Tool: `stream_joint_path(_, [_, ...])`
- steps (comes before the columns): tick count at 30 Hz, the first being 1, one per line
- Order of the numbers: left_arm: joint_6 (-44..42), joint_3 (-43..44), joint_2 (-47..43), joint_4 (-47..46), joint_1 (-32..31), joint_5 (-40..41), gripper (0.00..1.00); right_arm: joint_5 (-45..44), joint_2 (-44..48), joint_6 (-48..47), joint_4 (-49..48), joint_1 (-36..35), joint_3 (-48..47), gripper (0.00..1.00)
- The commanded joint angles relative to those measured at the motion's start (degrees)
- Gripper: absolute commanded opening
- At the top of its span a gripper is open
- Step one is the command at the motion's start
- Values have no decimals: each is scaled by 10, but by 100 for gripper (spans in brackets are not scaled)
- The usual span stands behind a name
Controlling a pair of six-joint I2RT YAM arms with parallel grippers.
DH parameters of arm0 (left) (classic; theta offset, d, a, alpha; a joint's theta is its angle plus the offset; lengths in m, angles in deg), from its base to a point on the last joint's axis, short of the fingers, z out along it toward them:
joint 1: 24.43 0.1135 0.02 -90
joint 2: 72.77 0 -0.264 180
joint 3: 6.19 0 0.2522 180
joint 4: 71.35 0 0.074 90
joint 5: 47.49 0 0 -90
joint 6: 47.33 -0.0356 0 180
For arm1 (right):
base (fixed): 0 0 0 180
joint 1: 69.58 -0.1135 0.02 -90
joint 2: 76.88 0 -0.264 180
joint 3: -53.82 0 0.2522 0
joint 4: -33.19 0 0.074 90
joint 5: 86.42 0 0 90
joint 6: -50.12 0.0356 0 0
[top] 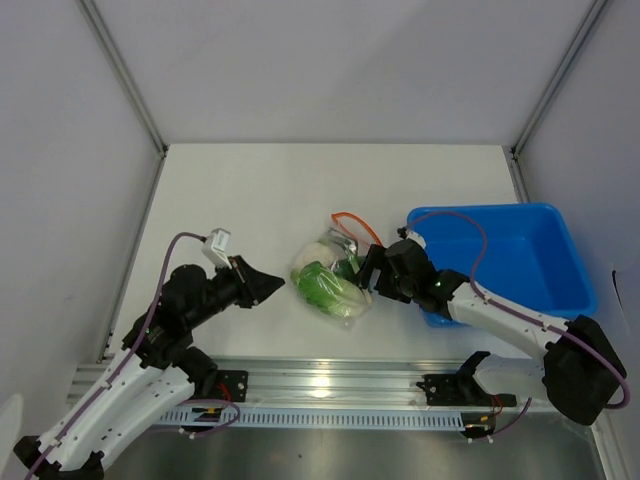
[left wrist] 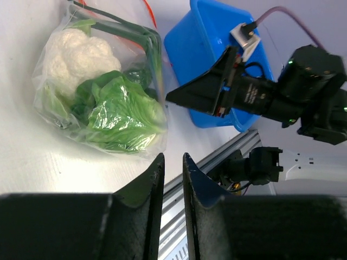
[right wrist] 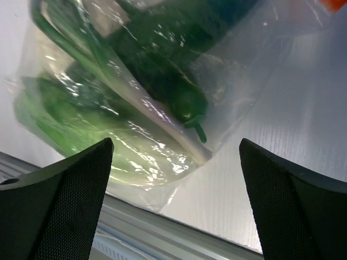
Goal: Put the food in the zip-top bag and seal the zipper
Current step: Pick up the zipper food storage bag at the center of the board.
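The zip-top bag (top: 330,290) lies in the middle of the counter (top: 240,190) with the food (left wrist: 116,116) inside, so filling looks done and sealing is the step in hand. At the bag's 9 o'clock the left claw (left wrist: 172,162) holds nothing, its jaws barely parted, and at its 3 o'clock the right claw (right wrist: 176,142) gapes wide and empty over the plastic. Next, I judge, one claw must pin the bag while the other pinches along the zipper (top: 348,217) at 12 o'clock; I cannot tell whether it is closed.

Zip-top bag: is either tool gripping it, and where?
Nothing is held. The left tool sits clear of the zip-top bag, jaws barely apart and empty; the right tool points at it wide open, not closed on the plastic.
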Motion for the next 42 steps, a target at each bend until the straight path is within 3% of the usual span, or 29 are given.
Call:
stream_joint_path(1, [5, 7, -1, -19, -2, -7, 22, 38, -16, -28, -32, 3, 29, 99])
stream_joint_path(5, [3, 9, -1, -20, -1, -12, 25, 81, -80, -40, -98, 2, 8, 100])
stream_joint_path(12, [-3, 14, -21, -6, -2, -11, 26, 119, -255, -128, -101, -72, -179, 99])
stream_joint_path(17, [-6, 13, -31, -1, -2, -10, 26, 101, -286, -131, -91, -90, -233, 99])
stream_joint_path(21, [-10, 14, -35, 4, -2, -14, 26, 47, -229, -85, -83, -85, -186, 99])
stream_joint_path(29, [-12, 14, -19, -21, -1, -32, 26, -1, -50, 69, -127, -90, -2, 100])
stream_joint_path(37, [-12, 14, -18, -23, -2, -39, 26, -9, -70, 157, -281, -86, 89, 99])
stream_joint_path(42, [-16, 17, -29, -11, -1, -38, 26, -12, -123, 137, -398, -76, 108, 94])
